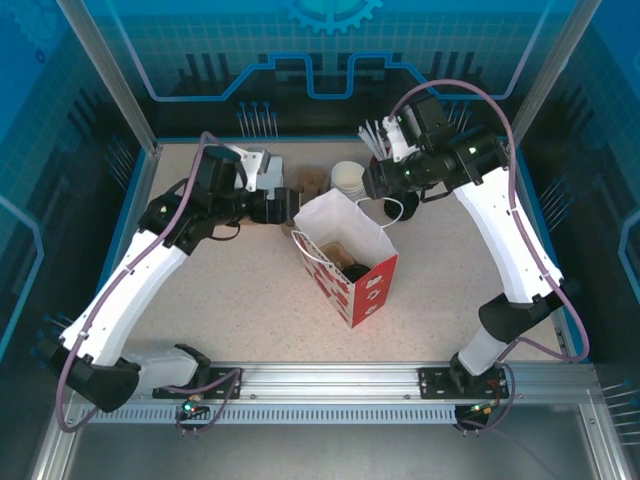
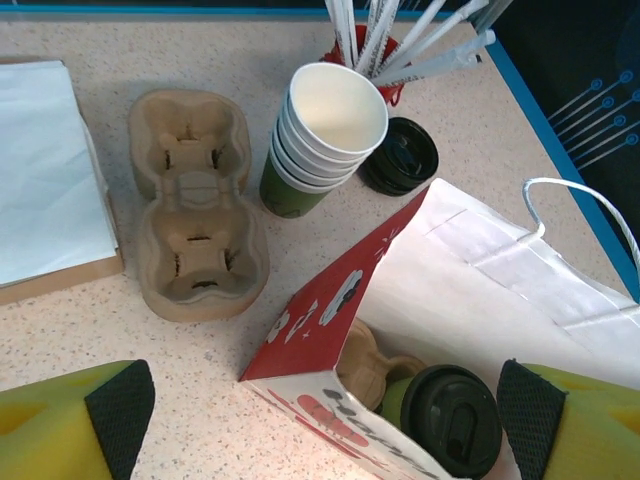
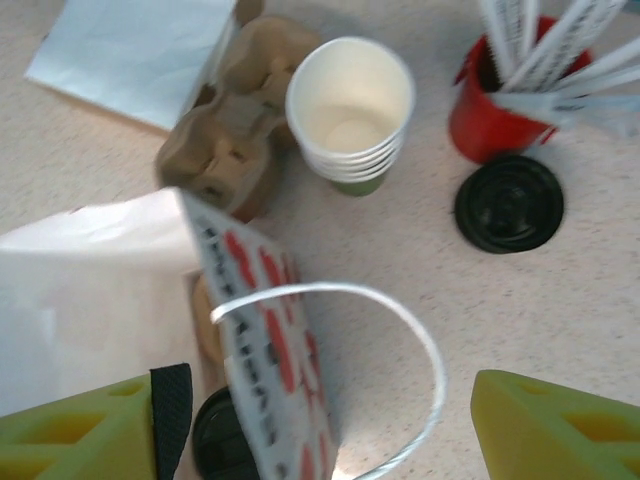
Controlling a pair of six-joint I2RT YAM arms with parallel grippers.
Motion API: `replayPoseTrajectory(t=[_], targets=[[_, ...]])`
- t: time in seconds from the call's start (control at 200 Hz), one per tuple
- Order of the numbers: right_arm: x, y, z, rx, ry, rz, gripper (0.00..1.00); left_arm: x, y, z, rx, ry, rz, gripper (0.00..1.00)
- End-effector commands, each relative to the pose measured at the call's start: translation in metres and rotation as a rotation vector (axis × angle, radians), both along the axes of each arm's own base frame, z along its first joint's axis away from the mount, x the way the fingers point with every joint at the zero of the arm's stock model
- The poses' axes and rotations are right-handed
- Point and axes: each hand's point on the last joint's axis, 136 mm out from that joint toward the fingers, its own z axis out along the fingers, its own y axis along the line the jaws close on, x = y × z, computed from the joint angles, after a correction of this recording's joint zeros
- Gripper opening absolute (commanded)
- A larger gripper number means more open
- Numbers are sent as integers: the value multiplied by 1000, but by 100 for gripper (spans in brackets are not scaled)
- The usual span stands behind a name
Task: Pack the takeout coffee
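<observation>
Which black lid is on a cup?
The lid inside the bag, capping the green cup; the other lid lies loose beside the red cup.

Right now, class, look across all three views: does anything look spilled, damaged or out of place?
Nothing looks spilled or damaged. The lidded coffee cup sits inside the open paper bag. One black lid lies loose on the table beside the red straw cup.

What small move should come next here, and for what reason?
Probably the right gripper should close on the white cord handle of the red-and-white paper bag. The olive-green paper cup with its black plastic lid already stands inside the bag, and the handle loop appears to lie between the right gripper's open fingers.
</observation>
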Motion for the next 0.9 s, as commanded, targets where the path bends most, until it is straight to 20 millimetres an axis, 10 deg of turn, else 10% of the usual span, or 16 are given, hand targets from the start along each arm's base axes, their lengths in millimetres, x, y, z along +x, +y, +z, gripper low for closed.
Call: replayPoseTrajectory(t=[0.0,0.415,0.895], targets=[[32,-16,4,-61,-96,-71,76,-2,17,12,0,-95,61,94],[127,-67,-46,-37,-121,-362,63,-29,48,-5,56,-104,142,97],[183,-103,-108,27,-54,-536,51,-28,47,-17,60,-67,143,97]])
